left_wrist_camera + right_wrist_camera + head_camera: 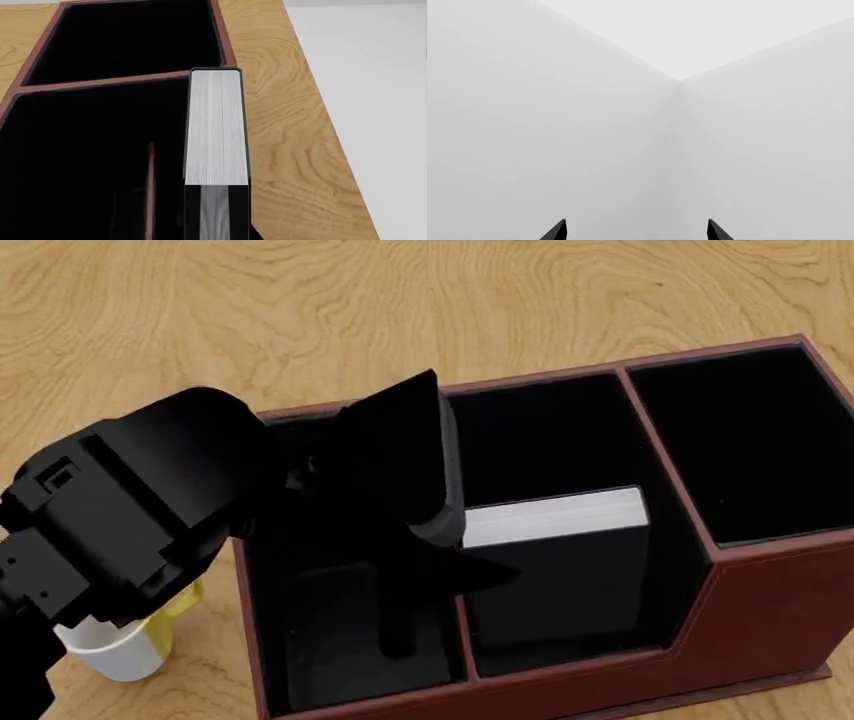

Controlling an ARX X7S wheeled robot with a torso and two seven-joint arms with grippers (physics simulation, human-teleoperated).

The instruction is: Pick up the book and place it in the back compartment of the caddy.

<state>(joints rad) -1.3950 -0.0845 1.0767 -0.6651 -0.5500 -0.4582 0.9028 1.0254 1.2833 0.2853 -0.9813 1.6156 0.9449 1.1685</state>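
The black book (554,520) stands on edge inside the reddish-brown caddy (774,610), its pale page block facing up (215,130). It is in the middle compartment (170,165), close against the low outer wall (587,665), with a thin reddish crossbar (151,185) beside it. My left gripper (420,525) reaches down into the caddy and is shut on the book's near end; black fingers (193,215) flank the page block. My right gripper (636,232) is open, holds nothing and faces blank grey walls. It is out of the head view.
A long black-lined cell (747,430) lies past the book's far end, behind a taller wall. Another cell (334,630) sits under my left arm. A white-and-yellow mug (120,650) stands on the wooden table (400,310) by the caddy's left side. The table edge (320,100) runs close by.
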